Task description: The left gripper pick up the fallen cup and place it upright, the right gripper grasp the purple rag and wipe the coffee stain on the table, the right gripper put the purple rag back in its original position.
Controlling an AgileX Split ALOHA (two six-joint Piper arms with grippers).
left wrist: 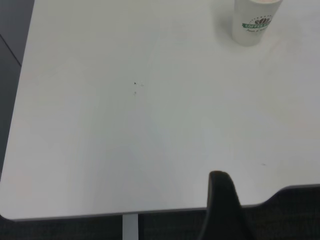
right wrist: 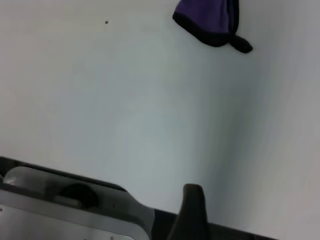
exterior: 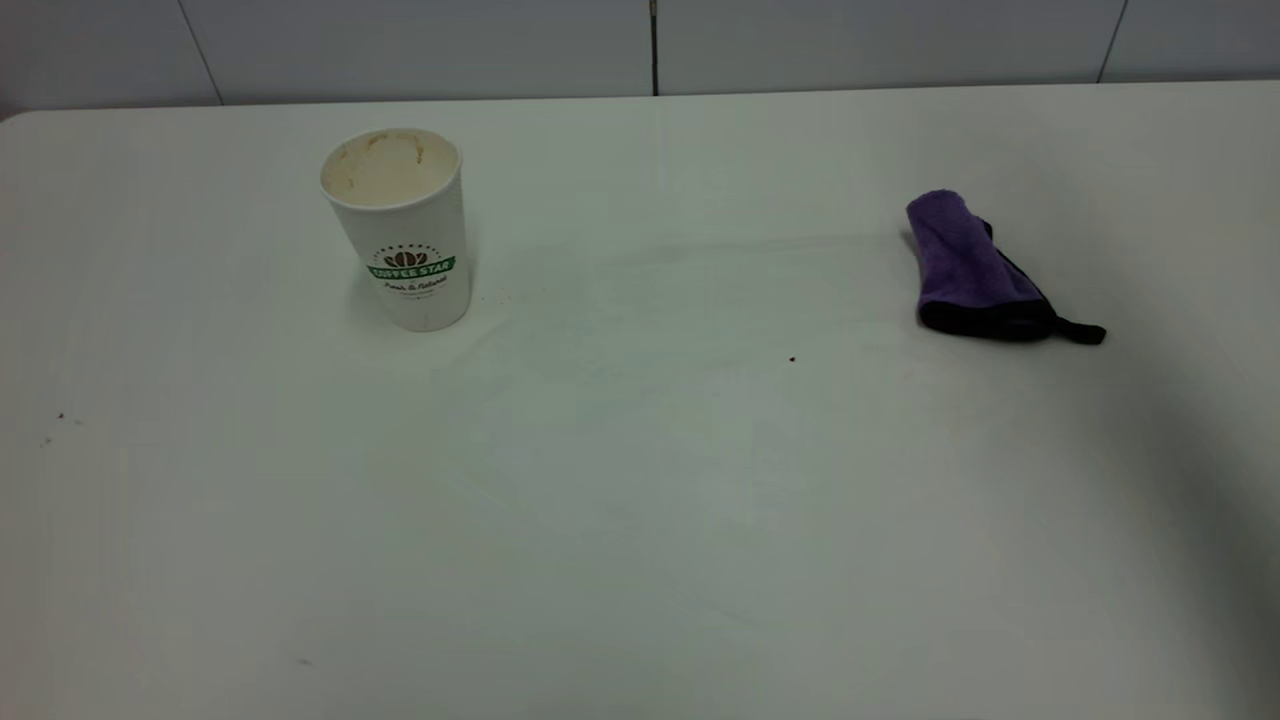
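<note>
**Table inventory – cup upright, rag parked, arms back at the near edge**

1. The table (exterior: pixel 640 520): white top, fills my exterior view; tiled wall (exterior: pixel 420 45) behind the far edge. I see no glossy brown blob anywhere on it; only a faint smeared sheen across the middle.

2. The purple rag (exterior: pixel 970 265): rolled/bunched, lying on the right side of the table, black edging at its near end w/ the small loop tab sticking out to the right. Nothing touching it. Also seen in the right wrist view (right wrist: pixel 210 20), well apart from that arm's finger.

3. The cup (exterior: pixel 400 225): standing upright, mouth up, left-rear part of the table, green logo facing the exterior cam, tan smears inside. Free-standing, no contact w/ anything but the table. Lower part also in the left wrist view (left wrist: pixel 252 22). Cup & rag well apart.

4. The left gripper (left wrist: pixel 225 205): not in the exterior view; in its own wrist cam only one dark finger shows, over the table's near edge, far from the cup. Can't tell how wide it stands; holding nothing I can see.

5. The right gripper (right wrist: pixel 192 210): same story, one dark finger visible by the edge, beside a grey metal bracket (right wrist: pixel 65 210). Opening: can't tell.

6. A dark speck (exterior: pixel 792 358): tiny, mid-table, between cup & rag, nearer the rag.
</note>
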